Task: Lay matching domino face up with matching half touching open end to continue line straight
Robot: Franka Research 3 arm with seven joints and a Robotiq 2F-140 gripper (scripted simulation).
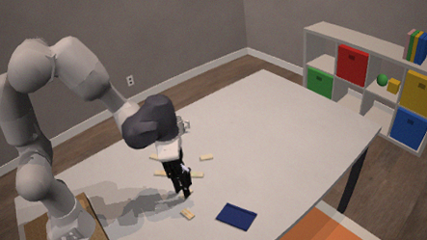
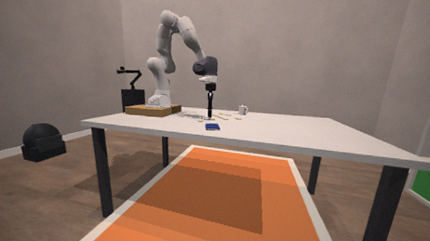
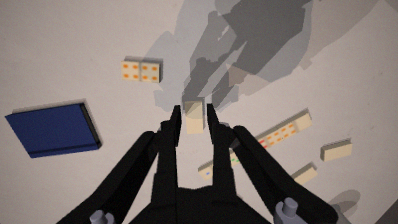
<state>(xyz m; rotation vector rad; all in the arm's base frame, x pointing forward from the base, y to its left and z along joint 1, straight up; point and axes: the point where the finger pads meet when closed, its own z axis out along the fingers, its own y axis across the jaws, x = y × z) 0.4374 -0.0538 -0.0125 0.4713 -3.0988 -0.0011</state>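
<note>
My gripper (image 1: 186, 194) (image 2: 210, 117) (image 3: 194, 112) points down, partly open, its fingertips on either side of a plain face-down domino (image 3: 194, 120); gaps show on both sides. The line of dominoes (image 1: 197, 174) (image 3: 280, 135) runs slantwise to the right in the wrist view: a blue pip at its near end, then green, red and orange pips, and a blank half at its far end. My fingers hide part of it. A face-up domino (image 1: 187, 214) (image 3: 141, 71) shows four orange pips on each half. Two more face-down dominoes are one (image 1: 206, 157) (image 3: 336, 151) and another (image 1: 154, 157) (image 3: 306, 174).
A dark blue flat case (image 1: 237, 217) (image 2: 212, 127) (image 3: 55, 131) lies on the table near the front edge. A white mug (image 1: 183, 125) (image 2: 243, 110) stands beyond the dominoes, partly behind the arm in the top view. The robot's wooden base (image 1: 101, 233) (image 2: 146, 110) is at the table's left end.
</note>
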